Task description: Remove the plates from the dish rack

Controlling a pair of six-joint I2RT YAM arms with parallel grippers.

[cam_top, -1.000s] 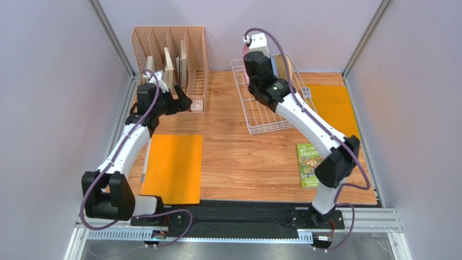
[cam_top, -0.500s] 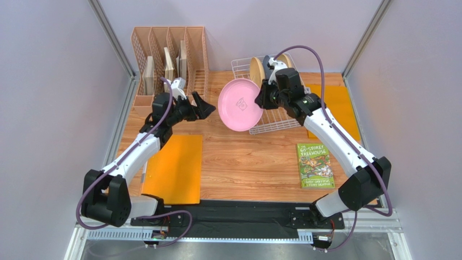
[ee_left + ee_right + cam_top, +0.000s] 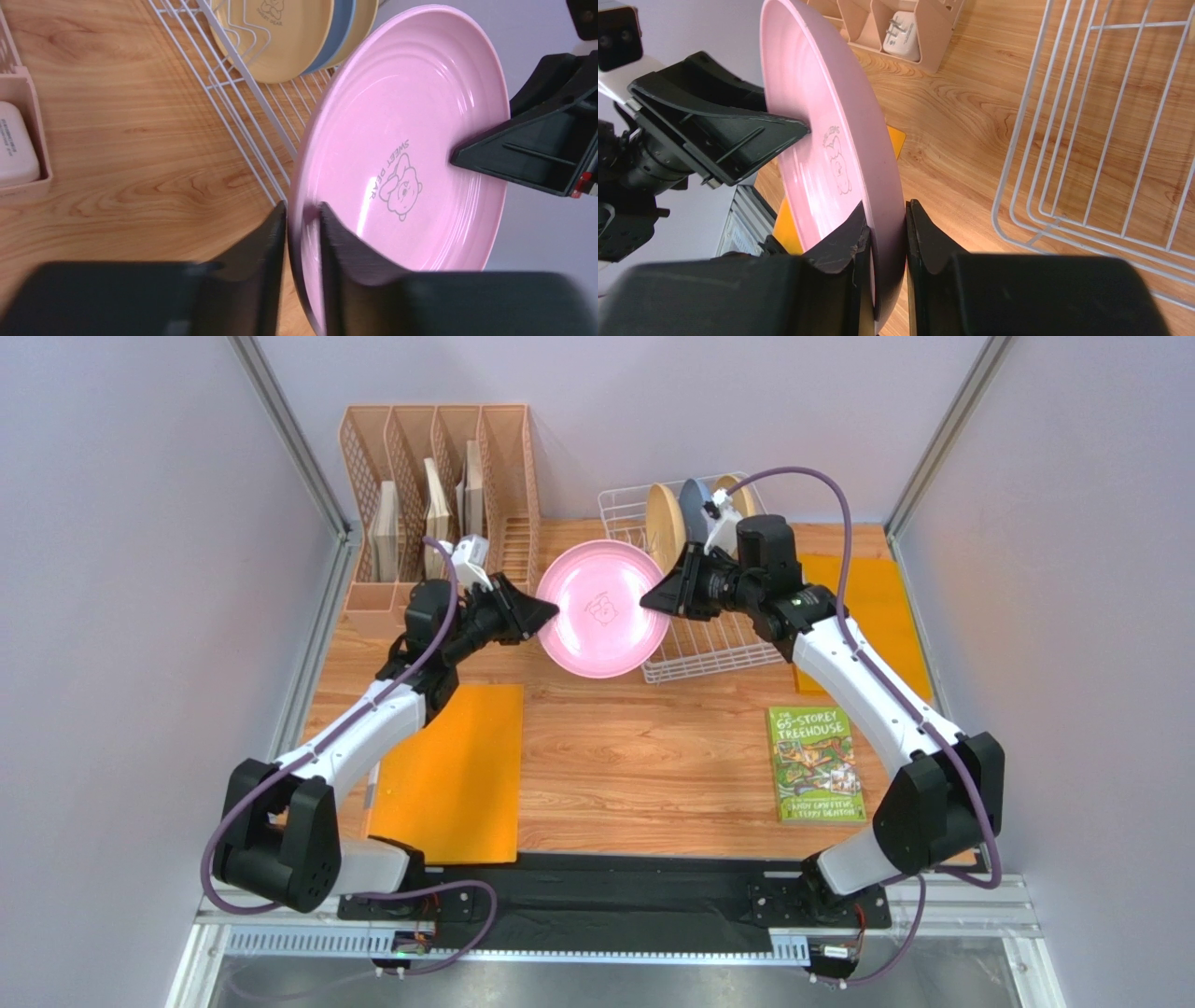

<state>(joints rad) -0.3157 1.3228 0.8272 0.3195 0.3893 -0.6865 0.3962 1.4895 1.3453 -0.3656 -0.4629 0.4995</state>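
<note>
- Pink plate (image 3: 606, 608) is held tilted in mid-air over the tabletop (image 3: 631, 742), just left of the dish rack (image 3: 701, 655).
- Right claw (image 3: 651, 598) pinches the rim on the rack side. Left claw (image 3: 302, 213) is closed over the opposite rim.
- Two grips on one plate reads as a hand-over between the arms.
- Probable reason: the orange mat (image 3: 446, 770) lies on the left arm's side, an awkward reach for the right arm.
- The other plates (image 3: 281, 28), yellow, blue and tan, stand upright in the rack, not yet unloaded.
</note>
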